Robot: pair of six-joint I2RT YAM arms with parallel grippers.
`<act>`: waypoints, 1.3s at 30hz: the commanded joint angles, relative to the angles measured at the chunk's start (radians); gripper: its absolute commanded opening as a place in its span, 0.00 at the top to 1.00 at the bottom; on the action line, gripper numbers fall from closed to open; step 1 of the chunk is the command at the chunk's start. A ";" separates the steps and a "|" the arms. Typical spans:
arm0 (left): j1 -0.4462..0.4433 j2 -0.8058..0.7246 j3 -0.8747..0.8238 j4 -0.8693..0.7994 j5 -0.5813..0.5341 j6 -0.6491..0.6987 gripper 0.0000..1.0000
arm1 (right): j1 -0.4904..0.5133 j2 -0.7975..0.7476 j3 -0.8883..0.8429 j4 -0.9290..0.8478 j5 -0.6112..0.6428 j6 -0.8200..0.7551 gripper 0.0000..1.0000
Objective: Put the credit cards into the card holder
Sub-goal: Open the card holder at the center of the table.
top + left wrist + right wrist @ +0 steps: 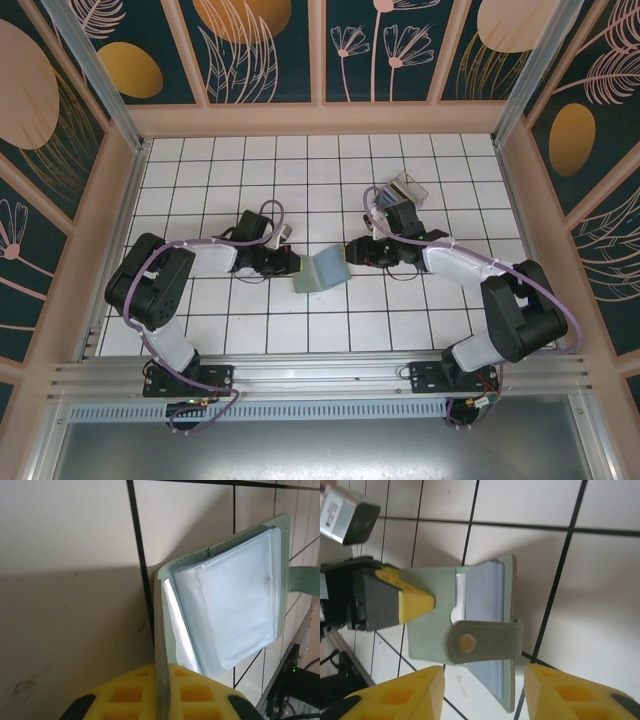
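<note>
Grey-green card holder [322,270] over white tiled table [250,330], left gripper [292,266] at its left edge, right gripper [352,251] just right

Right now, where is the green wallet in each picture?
Top external: the wallet is near the middle of the picture.
Left wrist: the wallet is right of centre, open, clear sleeves showing.
Right wrist: the wallet is in the centre, strap side facing the camera.
Shared landmark: the left gripper, its yellow jaws pinching the wallet's edge.
</note>
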 commanded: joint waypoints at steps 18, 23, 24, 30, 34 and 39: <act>0.004 0.020 -0.028 0.015 0.017 0.011 0.97 | -0.017 0.137 -0.077 0.176 -0.213 0.024 0.76; 0.004 0.017 -0.037 0.018 0.011 0.003 0.96 | -0.016 0.162 -0.078 0.186 -0.239 0.018 0.79; 0.004 0.021 -0.037 0.028 0.015 -0.005 0.96 | -0.016 0.160 -0.082 0.192 -0.238 0.018 0.80; 0.004 0.030 -0.037 0.039 0.019 -0.011 0.95 | -0.016 0.169 -0.087 0.202 -0.253 0.014 0.89; 0.005 0.035 -0.024 0.003 0.005 0.014 0.98 | -0.017 0.164 -0.095 0.209 -0.256 0.009 0.84; 0.004 0.031 -0.034 -0.012 -0.006 0.031 1.00 | -0.024 0.146 -0.117 0.230 -0.271 0.001 0.79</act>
